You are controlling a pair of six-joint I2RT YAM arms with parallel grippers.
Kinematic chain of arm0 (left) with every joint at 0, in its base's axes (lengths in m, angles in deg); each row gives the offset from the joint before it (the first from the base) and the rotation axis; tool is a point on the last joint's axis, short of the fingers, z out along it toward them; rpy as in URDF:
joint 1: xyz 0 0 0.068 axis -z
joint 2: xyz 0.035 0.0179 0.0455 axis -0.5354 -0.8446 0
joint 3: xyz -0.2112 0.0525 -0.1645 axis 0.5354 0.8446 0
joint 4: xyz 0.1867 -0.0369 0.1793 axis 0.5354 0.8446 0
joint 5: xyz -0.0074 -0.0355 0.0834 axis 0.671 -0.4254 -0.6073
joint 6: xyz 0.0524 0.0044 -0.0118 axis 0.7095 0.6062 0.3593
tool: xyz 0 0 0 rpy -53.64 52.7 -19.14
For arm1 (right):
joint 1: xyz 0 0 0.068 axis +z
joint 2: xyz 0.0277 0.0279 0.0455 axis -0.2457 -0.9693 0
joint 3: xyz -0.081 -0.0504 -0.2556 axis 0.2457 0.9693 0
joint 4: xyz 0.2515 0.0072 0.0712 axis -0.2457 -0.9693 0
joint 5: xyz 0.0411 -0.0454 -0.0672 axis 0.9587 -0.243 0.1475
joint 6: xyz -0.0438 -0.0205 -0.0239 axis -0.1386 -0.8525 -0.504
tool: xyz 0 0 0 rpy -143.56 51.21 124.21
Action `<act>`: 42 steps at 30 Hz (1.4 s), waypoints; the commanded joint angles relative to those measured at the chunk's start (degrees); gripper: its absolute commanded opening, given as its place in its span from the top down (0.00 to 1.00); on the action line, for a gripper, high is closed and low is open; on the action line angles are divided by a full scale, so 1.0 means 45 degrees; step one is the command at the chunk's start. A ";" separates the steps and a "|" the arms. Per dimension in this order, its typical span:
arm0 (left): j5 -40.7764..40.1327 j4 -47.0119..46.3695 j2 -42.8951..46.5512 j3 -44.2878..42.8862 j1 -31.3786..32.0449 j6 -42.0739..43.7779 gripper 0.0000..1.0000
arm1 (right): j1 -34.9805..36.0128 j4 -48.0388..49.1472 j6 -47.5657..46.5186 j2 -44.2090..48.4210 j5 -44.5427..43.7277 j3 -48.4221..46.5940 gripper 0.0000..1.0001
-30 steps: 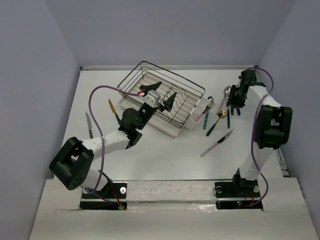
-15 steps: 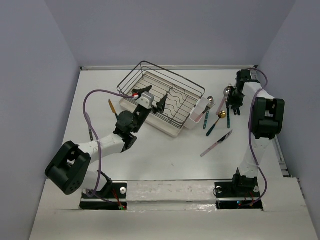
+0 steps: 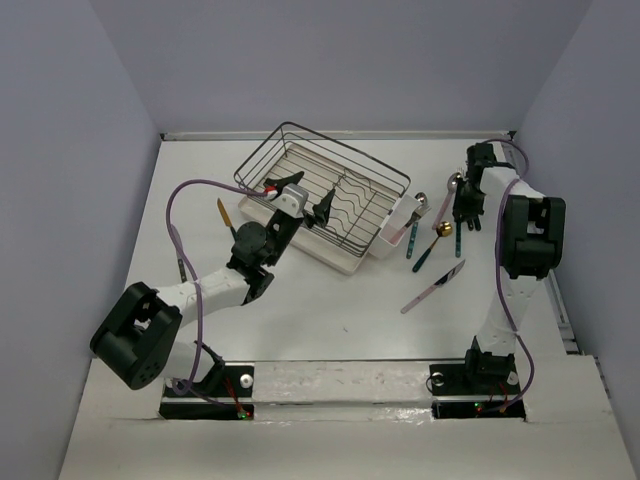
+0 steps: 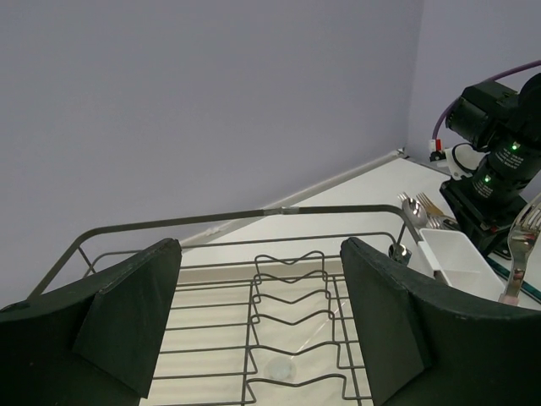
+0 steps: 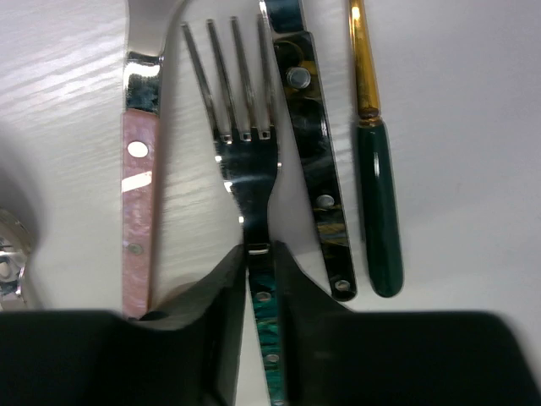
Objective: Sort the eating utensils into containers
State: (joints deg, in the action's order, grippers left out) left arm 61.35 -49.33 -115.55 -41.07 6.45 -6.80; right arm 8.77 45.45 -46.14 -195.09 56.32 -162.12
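right wrist: right end effector (image 5: 256, 258) pinches the teal-handled fork (image 5: 247, 182) at its neck, tines ahead.

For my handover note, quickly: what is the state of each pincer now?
Left pincer: open, holding nothing.
Right pincer: closed on the handle of the teal-handled fork.

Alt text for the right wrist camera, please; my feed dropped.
The right gripper pinches between its jaws the teal handle of a fork lying on the white table. In the picture, a pink-handled utensil lies to its left, a dark riveted utensil and a gold-and-green utensil to its right.
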 commanded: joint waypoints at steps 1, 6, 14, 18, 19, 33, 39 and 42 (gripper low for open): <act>-0.0214 -0.0857 0.0395 0.0285 -0.0054 0.0177 0.11 | 0.0118 -0.0755 -0.0154 -0.0533 -0.0123 -0.0028 0.93; -0.0234 -0.0818 0.0512 0.0343 -0.0074 0.0274 0.11 | 0.0118 -0.0873 0.0042 -0.0224 -0.0473 -0.0634 1.00; -0.0234 -0.0662 0.0765 0.0480 -0.0074 0.0333 0.11 | 0.0118 -0.0737 -0.0271 0.2158 0.0579 -0.2528 1.00; -0.1108 -0.0292 0.1097 0.0499 -0.0074 0.0391 0.12 | 0.0118 0.1149 -0.0427 0.4806 0.1458 -0.2512 1.00; -0.1403 -0.0155 0.1176 0.0480 -0.0093 0.0333 0.12 | 0.0118 0.1661 -0.0427 0.5456 0.1652 -0.1968 1.00; -0.3240 0.3164 0.3324 0.0948 -0.1733 0.0235 0.13 | 0.4236 1.1442 -0.1286 1.1907 0.6532 0.3776 1.00; -0.3418 0.3556 0.4397 0.1611 -0.2124 0.0470 0.14 | 0.6014 1.4414 -0.1171 1.1986 0.7356 0.6139 1.00; -0.3418 0.3868 0.4731 0.1807 -0.2164 0.0294 0.14 | 0.6134 1.5780 -0.0565 1.2122 0.7163 0.7565 1.00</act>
State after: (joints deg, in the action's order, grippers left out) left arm 47.48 -31.74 -96.88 -34.21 -2.88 -5.90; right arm 35.39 99.92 -50.90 -143.28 86.68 -132.24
